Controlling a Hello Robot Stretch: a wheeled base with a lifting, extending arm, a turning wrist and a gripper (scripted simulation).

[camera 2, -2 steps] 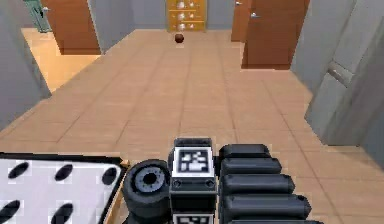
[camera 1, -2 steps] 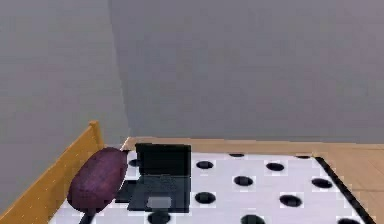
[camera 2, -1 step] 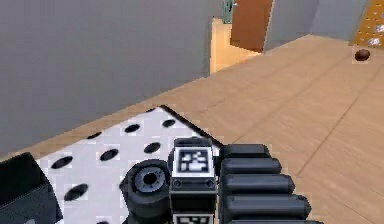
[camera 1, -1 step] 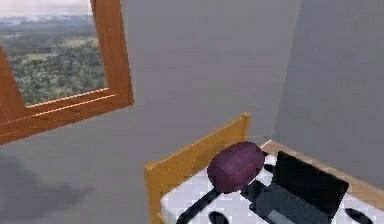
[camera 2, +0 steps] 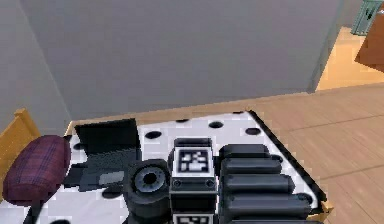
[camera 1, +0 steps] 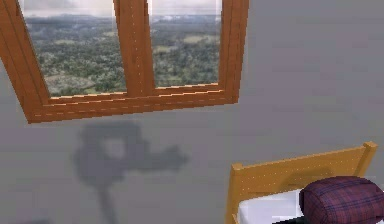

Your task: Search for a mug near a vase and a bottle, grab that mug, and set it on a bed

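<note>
A grey wall (camera 1: 300, 110) takes up most of the forward view, with a large wooden-framed window (camera 1: 135, 50) at the upper left looking out on green country. In the arm side view a bed (camera 2: 235, 128) with a white, black-dotted cover spreads across the lower half, against another grey wall, with wooden floor (camera 2: 320, 110) at the right. Its wooden headboard (camera 1: 300, 172) sits at the forward view's lower right. The robot's dark arm (camera 2: 255, 185) rises from the bottom edge over the bed. A dark red plaid pillow (camera 2: 38, 170) lies at the lower left. A dark laptop (camera 2: 108, 140) stands open left of centre. The pincer (camera 2: 140, 188) sits low, just left of centre, above the cover; neither how its fingers are set nor whether it holds a mug or anything else can be told.
</note>
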